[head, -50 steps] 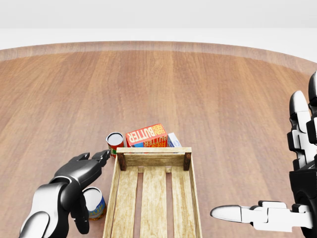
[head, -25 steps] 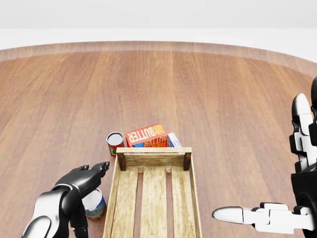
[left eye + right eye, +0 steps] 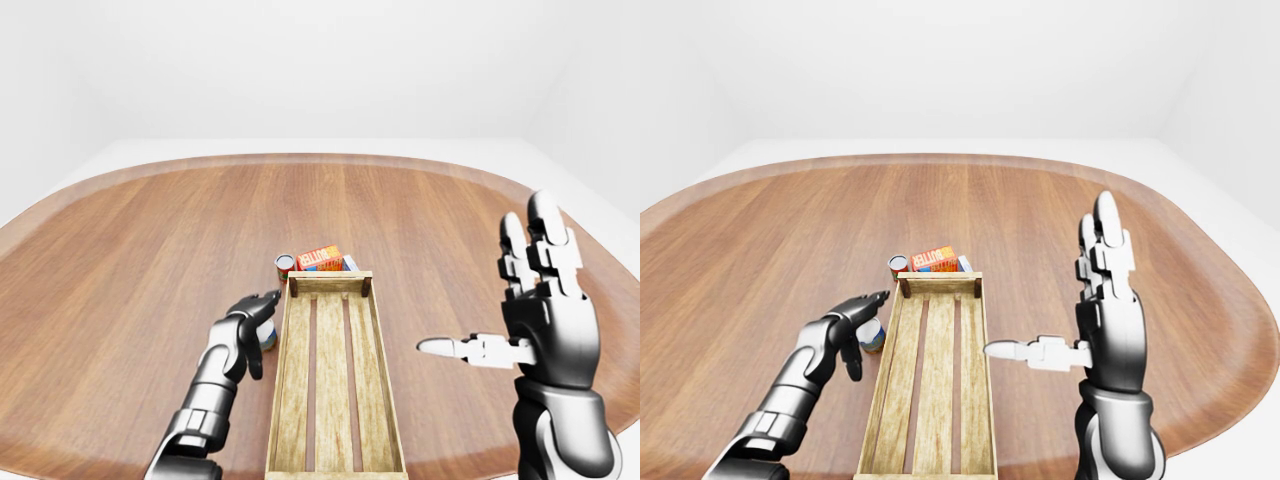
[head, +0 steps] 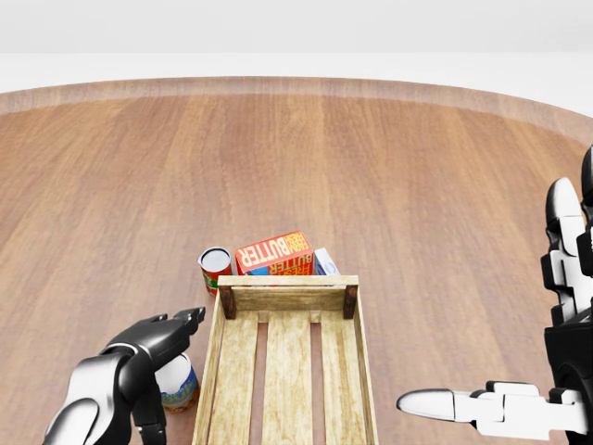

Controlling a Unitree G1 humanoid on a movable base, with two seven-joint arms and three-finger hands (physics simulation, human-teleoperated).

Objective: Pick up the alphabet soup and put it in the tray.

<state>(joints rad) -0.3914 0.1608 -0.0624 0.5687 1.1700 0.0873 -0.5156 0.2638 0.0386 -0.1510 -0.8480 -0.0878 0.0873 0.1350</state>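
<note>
A white and blue can with an orange picture, which I take for the alphabet soup (image 4: 178,384), stands upright on the wooden table just left of the tray. The tray (image 4: 289,298) is a long, empty slatted wooden crate in the lower middle of the head view. My left hand (image 4: 167,360) hovers over the can with its fingers open and arched, the thumb down on the can's left side; it hides part of the can. My right hand (image 4: 519,324) is open and empty to the right of the tray, with its fingers spread.
A red can (image 4: 215,267) stands at the tray's top left corner. A red and orange butter box (image 4: 273,252) and a small white and blue box (image 4: 326,262) lie against the tray's top end. The round table's edge (image 3: 300,160) curves across the top.
My left hand has drawn back toward the bottom of the head view and now arches more closely over the white and blue can. The right hand has sunk slightly.
</note>
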